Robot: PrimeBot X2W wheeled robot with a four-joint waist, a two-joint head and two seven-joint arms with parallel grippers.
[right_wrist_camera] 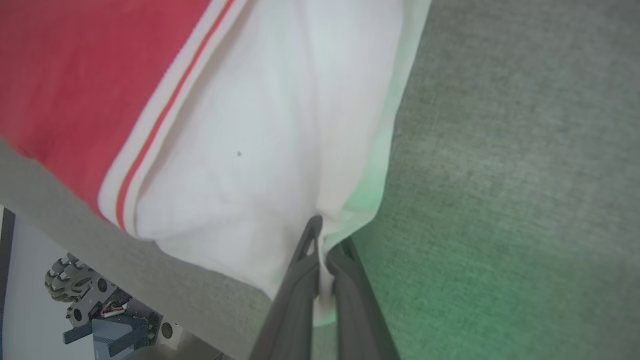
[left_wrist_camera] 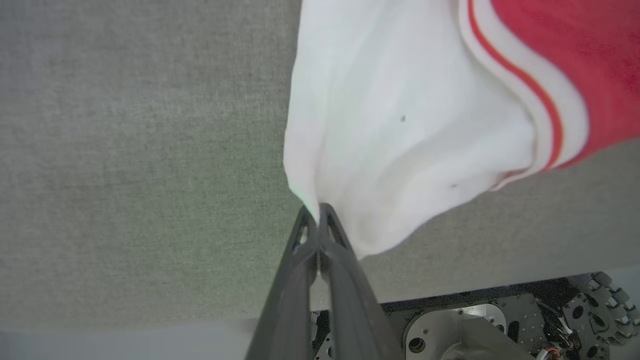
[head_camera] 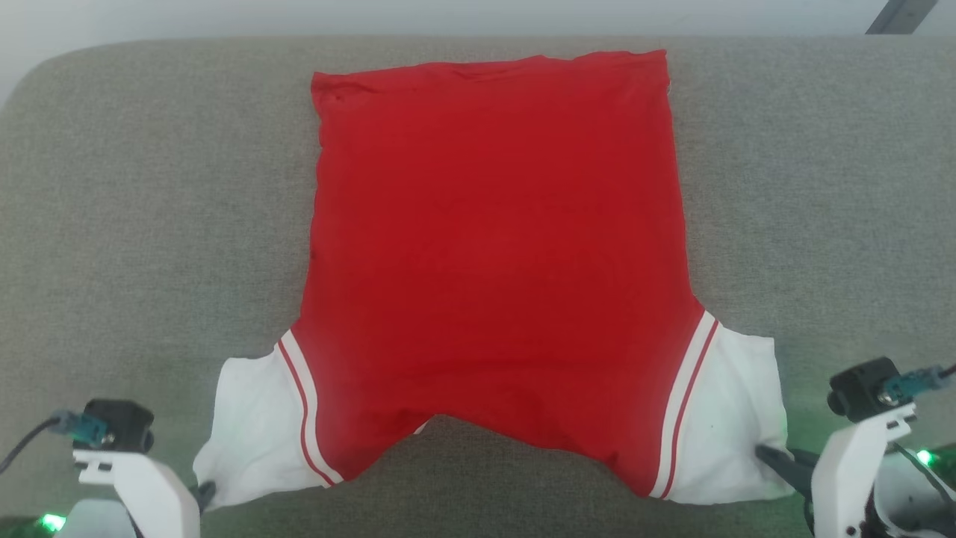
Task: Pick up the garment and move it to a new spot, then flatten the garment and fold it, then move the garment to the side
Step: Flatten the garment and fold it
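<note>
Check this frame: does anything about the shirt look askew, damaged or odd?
No damage. The garment lies mostly flat on the grey surface, but its near edge curves inward between the sleeves, and both white sleeves pucker where the left gripper and right gripper pinch them.

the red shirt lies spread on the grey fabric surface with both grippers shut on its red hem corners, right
Not the hem. The left gripper is shut on one white sleeve in the left wrist view, and the right gripper on the other in the right wrist view. The red shirt does lie spread on the grey fabric surface.
</note>
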